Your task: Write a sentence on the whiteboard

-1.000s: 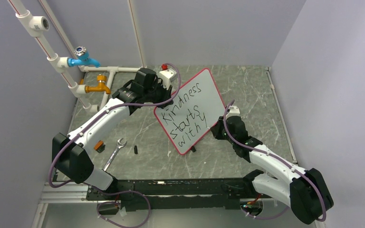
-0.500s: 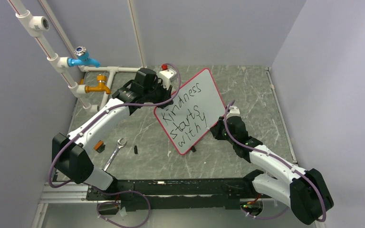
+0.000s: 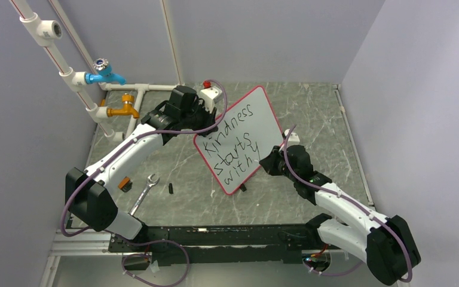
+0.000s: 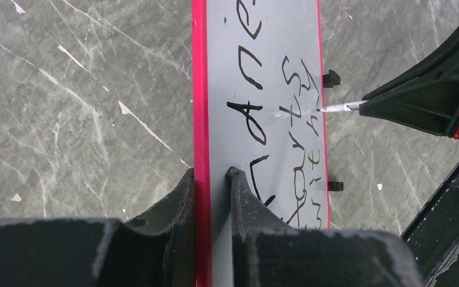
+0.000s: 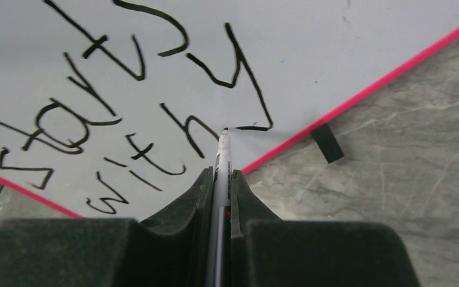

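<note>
Since a second ago, my right arm (image 3: 334, 200) has nudged left toward the board. At mid-table my left gripper (image 4: 212, 174) clamps the red edge of the whiteboard (image 3: 264, 116). The sentence (image 3: 234, 146) reads "Kindness starts with y". My right gripper (image 5: 219, 174) pinches a marker (image 5: 222, 156), its tip touching the board.

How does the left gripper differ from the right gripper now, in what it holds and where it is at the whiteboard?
The left gripper clamps the whiteboard itself, by its red rim; the right gripper clamps a marker. The left gripper sits at the edge beside "Kindness"; the right gripper is at the opposite edge, its marker tip touching the "y". Both are black, two-fingered and shut on something.
</note>
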You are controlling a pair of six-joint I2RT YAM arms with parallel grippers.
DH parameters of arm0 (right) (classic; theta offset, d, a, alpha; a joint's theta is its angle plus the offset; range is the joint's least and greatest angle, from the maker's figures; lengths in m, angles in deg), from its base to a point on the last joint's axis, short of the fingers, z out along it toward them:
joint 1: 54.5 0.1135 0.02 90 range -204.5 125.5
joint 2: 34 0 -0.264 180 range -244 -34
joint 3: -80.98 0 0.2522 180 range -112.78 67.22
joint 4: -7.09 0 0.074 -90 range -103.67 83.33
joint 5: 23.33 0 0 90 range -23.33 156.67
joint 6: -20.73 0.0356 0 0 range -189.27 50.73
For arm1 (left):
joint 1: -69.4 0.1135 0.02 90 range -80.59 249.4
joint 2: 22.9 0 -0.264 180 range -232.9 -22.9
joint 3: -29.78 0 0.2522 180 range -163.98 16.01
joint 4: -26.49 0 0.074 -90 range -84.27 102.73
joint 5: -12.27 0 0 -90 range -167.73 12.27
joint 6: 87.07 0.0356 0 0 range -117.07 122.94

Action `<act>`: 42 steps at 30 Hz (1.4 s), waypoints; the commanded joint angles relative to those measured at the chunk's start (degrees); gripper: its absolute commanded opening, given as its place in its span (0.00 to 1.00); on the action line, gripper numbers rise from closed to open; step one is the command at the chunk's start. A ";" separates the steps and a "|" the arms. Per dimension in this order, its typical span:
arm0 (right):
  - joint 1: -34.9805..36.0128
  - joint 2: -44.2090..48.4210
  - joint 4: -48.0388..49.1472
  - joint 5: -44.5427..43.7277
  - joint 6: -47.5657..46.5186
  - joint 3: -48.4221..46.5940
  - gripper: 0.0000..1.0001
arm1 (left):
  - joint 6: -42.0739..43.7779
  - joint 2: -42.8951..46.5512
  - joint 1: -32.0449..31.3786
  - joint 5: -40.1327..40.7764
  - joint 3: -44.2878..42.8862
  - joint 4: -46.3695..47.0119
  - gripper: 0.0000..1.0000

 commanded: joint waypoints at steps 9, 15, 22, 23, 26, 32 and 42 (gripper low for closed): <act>0.25 7.16 0.09 -3.07 -0.03 -4.89 0.00 | 7.32 -1.38 -0.78 8.52 2.13 -8.84 0.00; 0.02 2.93 -0.78 -9.34 -0.62 -6.89 0.00 | 7.35 -1.32 -0.80 8.79 2.16 -8.88 0.00; -0.08 -1.49 1.25 -11.81 -2.04 -8.31 0.00 | 7.40 -0.76 -0.80 8.88 2.50 -8.58 0.00; -0.08 -1.84 1.59 -12.06 -2.13 -8.39 0.00 | 7.45 -0.87 -0.80 8.88 2.52 -8.55 0.00; -0.10 -2.62 2.07 -12.43 -2.48 -8.91 0.00 | 7.39 -1.24 -0.82 8.75 2.35 -8.72 0.00; -0.26 -4.35 2.70 -13.10 -3.36 -9.98 0.00 | 7.32 -1.27 -0.81 8.53 2.42 -8.72 0.00; -0.39 -6.87 4.21 -11.28 -4.03 -10.84 0.00 | 7.29 -1.63 -0.81 8.27 2.29 -8.69 0.00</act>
